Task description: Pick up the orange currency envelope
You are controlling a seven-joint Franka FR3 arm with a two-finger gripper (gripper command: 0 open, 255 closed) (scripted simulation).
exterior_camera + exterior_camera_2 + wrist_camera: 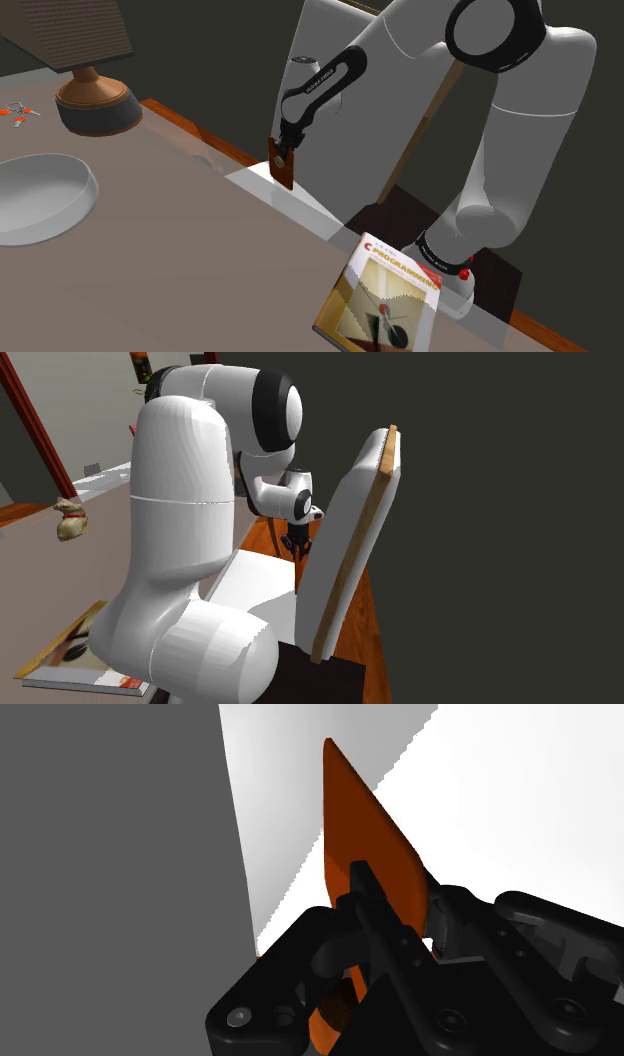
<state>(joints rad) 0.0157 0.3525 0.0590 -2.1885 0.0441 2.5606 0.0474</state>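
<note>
The orange currency envelope (283,168) hangs edge-up a little above a white sheet (262,181) at the table's far edge in the shoulder view. My black gripper (285,150) is shut on its upper part, coming down from above. In the wrist view the envelope (358,829) rises as a thin orange blade from between the fingers (366,884), which clasp it, so its lower part is hidden behind the hand. In the second exterior view the gripper (298,545) shows beyond the arm's white body, close beside a leaning white panel (345,542).
A white bowl (40,195) and a brown lamp base (95,100) stand at the shoulder view's left. A programming book (385,300) lies near the stand. The table's wooden edge (200,130) runs just behind the gripper. A small cat figurine (70,519) sits far off.
</note>
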